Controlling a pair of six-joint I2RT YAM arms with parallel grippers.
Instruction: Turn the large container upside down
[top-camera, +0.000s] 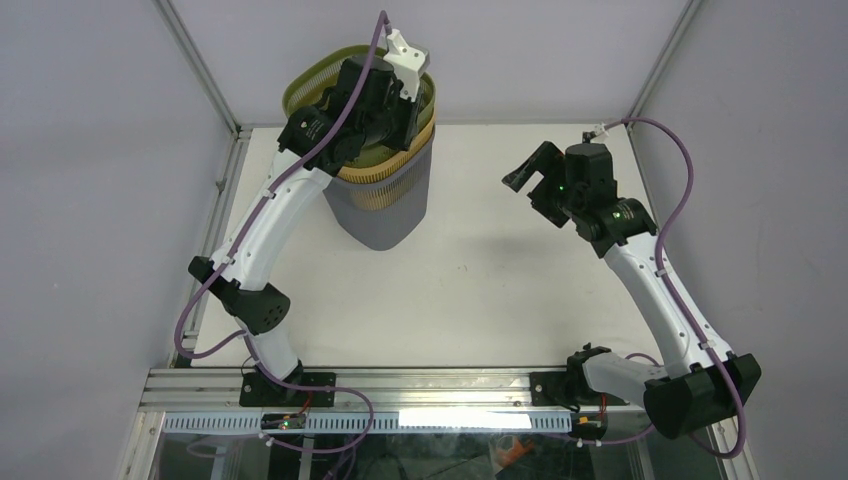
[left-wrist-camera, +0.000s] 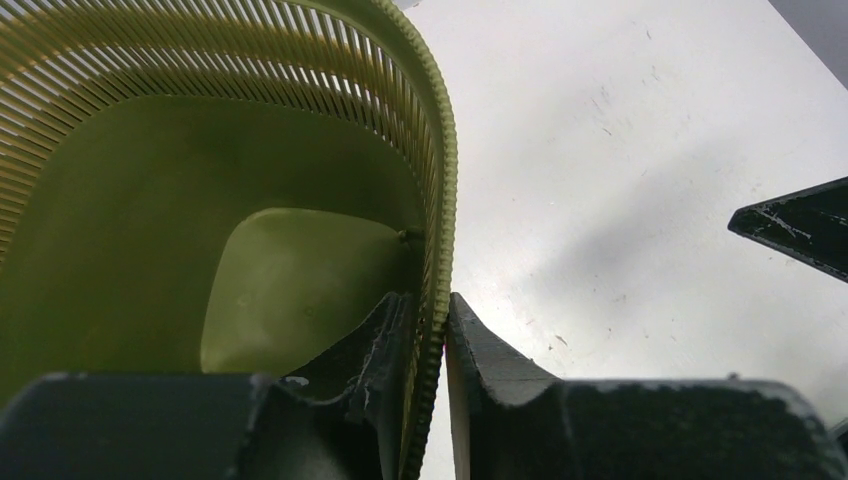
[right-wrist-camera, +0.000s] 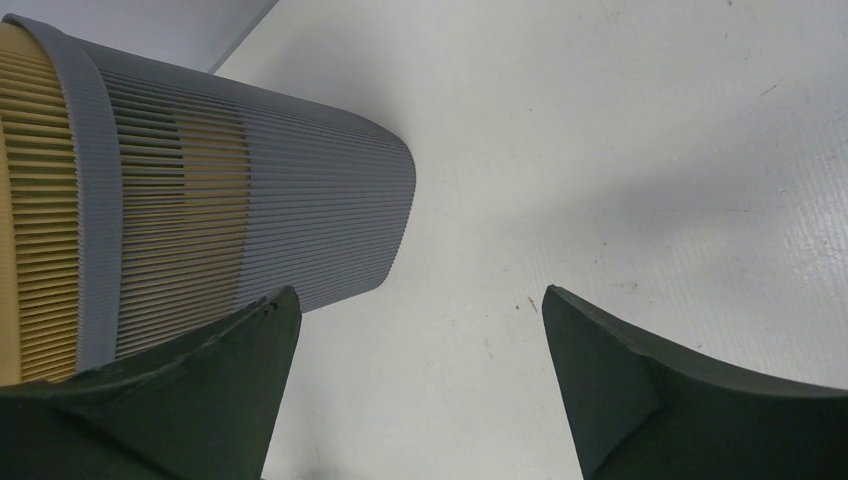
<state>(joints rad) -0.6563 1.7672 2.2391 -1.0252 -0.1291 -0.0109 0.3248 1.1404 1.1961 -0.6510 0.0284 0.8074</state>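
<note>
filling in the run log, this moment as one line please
left gripper: shut on green basket rim | right gripper: open, apart from grey basket | state: nested, openings up, not yet flipped

no legible text, labels, numbers

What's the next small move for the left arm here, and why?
Probably lift the left tool up. It is shut on the rim of the green basket, which is nested in the yellow basket and grey container; the inner ones likely must come out before the grey one can be flipped. The right tool is open, apart.
</note>
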